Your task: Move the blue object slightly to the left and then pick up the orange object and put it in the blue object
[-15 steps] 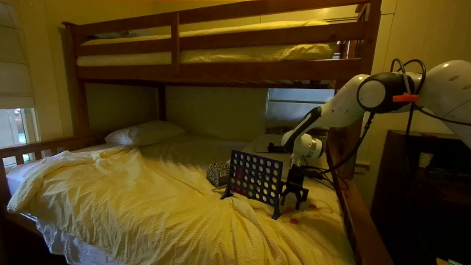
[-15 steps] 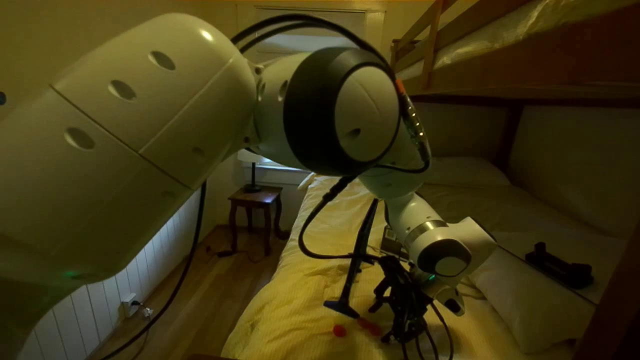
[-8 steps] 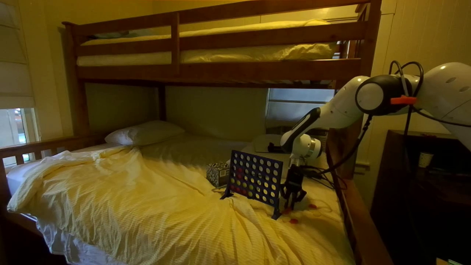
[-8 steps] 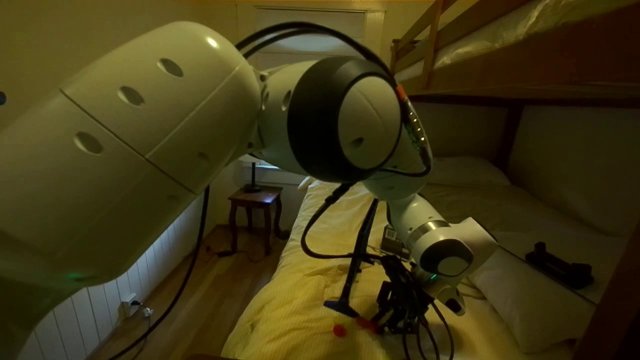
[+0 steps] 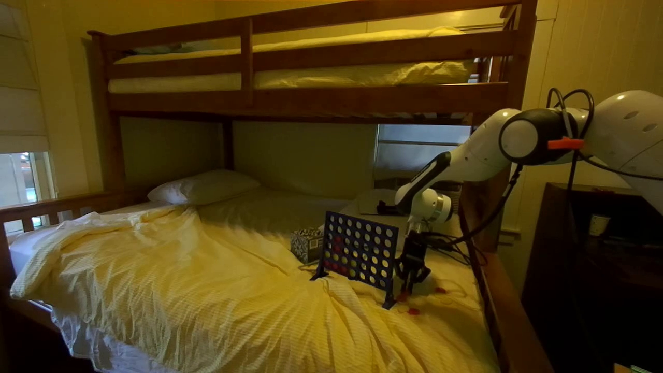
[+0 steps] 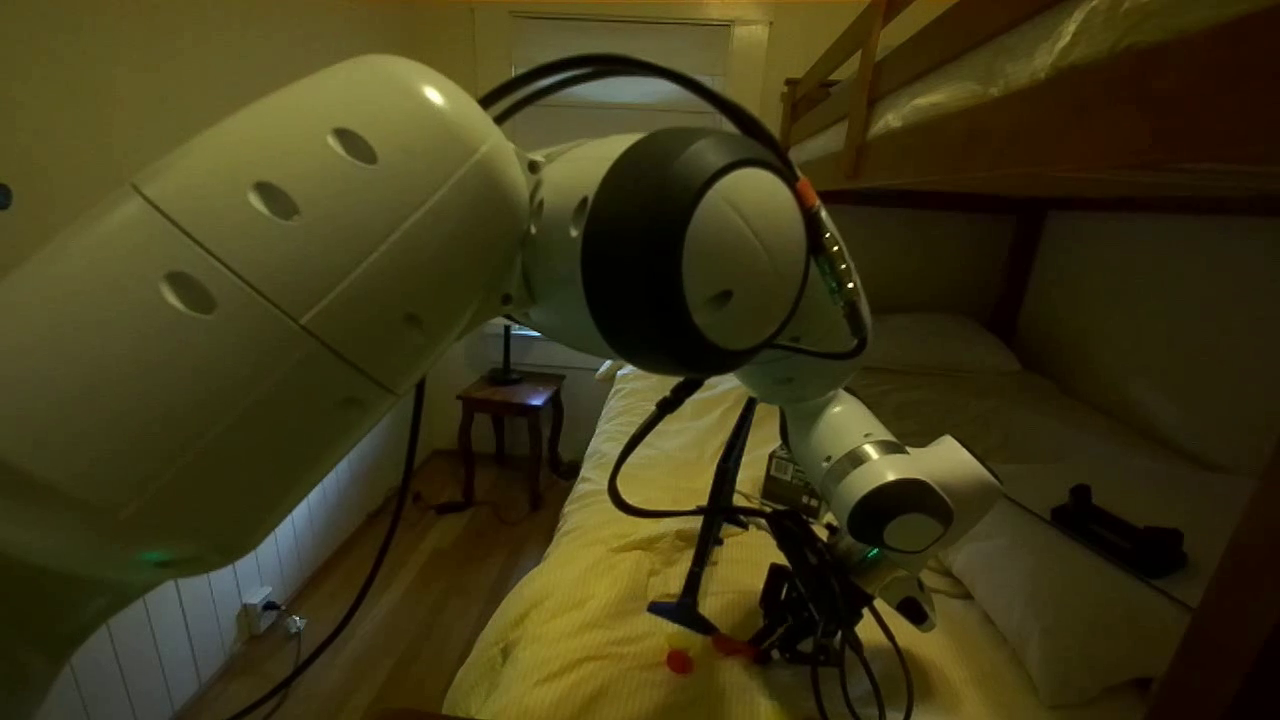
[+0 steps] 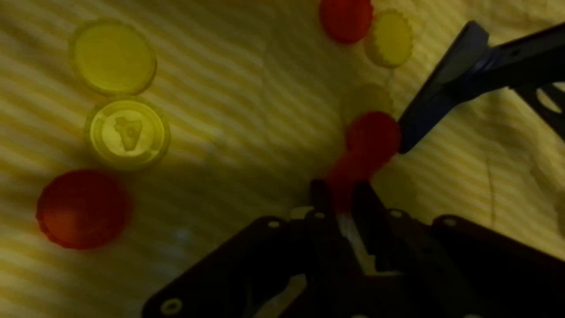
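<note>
The rack stands upright on the bed! Near its foot, a red disc shows between the tips of the gripper, fingers close-set; clamped on it or not, I can't tell! Another red disc beside it, yellow discs around, a patterned box near the rack.

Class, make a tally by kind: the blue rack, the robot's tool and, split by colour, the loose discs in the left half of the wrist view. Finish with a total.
Blue rack: 1
Tool: 1
Red disc: 1
Yellow discs: 2
Total: 5
</note>
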Robot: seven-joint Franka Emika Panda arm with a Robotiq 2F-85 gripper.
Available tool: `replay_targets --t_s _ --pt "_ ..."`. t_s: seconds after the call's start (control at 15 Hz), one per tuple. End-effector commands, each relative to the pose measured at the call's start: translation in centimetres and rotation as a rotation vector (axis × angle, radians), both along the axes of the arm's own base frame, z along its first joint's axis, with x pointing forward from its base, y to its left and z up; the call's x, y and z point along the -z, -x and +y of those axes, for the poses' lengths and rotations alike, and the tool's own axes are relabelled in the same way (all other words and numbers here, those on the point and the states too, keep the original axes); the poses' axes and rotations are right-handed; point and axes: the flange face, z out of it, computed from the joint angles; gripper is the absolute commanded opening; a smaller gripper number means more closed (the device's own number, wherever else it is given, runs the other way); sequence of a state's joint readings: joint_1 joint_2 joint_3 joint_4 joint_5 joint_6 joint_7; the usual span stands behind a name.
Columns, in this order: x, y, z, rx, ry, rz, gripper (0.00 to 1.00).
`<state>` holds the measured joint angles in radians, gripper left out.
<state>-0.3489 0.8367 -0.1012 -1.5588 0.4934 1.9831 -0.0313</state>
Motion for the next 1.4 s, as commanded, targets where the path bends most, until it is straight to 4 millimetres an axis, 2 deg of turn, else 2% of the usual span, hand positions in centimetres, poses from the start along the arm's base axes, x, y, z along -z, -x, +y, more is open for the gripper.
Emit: replay_targets --t_s 0.0,0.4,0.6,0.87,1.13,1.33 --pt "-0.5 -0.4 -0.9 0.002 0.003 0.008 0.0" --pt "-1.4 -0.8 -1.3 -0.003 0.019 -0.023 0.02" --pt "-2.9 -0.6 -1.3 -0.035 0.035 -0.045 0.02" --pt "-6.6 -0.1 -1.2 -0.135 0.117 -0.075 0.02" --pt "-11.5 0.2 -0.6 -0.321 0.223 -0.091 0.02" --pt "-15.6 0.9 0.8 -0.458 0.307 -0.108 0.02"
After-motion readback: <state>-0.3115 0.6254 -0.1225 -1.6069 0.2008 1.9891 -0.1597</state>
